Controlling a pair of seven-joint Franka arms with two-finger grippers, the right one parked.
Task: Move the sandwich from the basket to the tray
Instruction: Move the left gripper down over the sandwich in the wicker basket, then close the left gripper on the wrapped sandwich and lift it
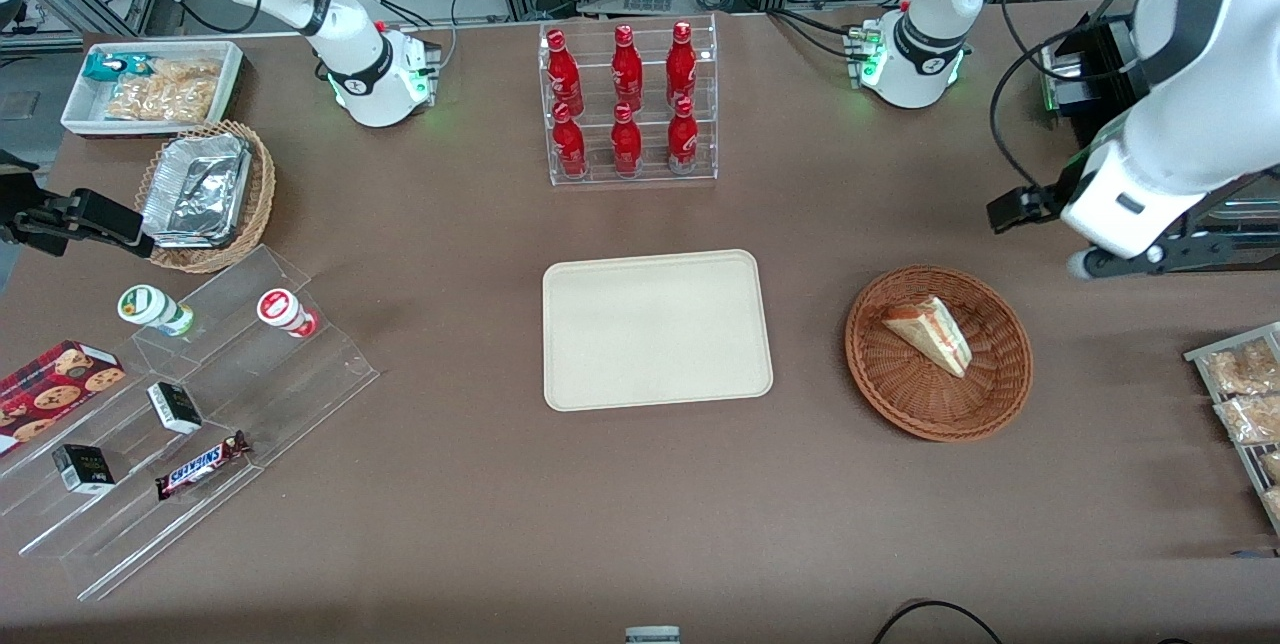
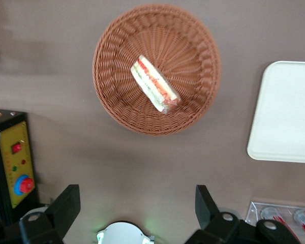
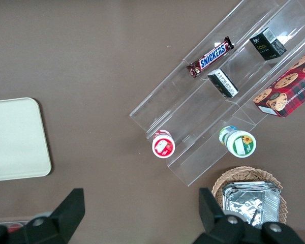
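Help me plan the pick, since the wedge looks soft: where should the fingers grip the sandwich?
Come from above with the open gripper, which is high over the table beside the basket. The sandwich lies on its side; close the fingers across its flat bread faces, near the thick end.

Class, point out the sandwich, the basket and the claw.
sandwich point(image 1: 932, 331), front view, bread face.
basket point(image 1: 880, 376), front view, woven rim.
claw point(image 2: 137, 203), left wrist view, open gap between fingertips, above the table beside the basket.
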